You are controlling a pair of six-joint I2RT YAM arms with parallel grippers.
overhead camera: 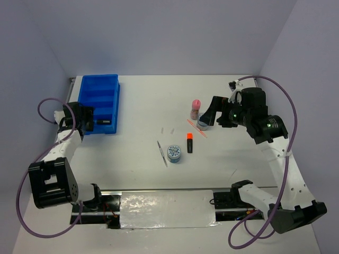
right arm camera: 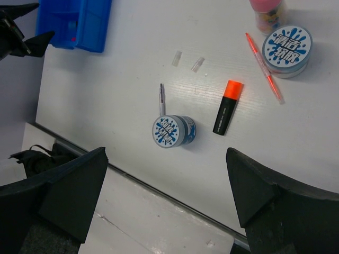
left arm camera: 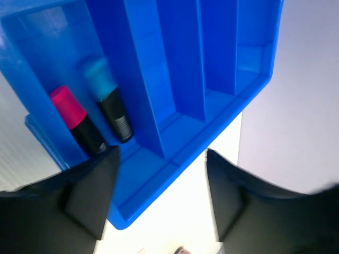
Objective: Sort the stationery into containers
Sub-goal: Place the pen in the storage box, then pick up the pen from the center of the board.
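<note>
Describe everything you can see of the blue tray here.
The blue tray is glossy plastic, rectangular, divided by straight walls into long compartments. It sits flat on the white table, far left. A near-end compartment holds a pink-capped highlighter and a blue-capped highlighter; the rest look empty. The left gripper hovers open over that end.

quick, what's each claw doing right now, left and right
left claw: open, holding nothing, over the tray
right claw: open, holding nothing

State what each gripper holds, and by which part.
Neither holds anything: left gripper open over the blue tray, right gripper open above the table.
</note>
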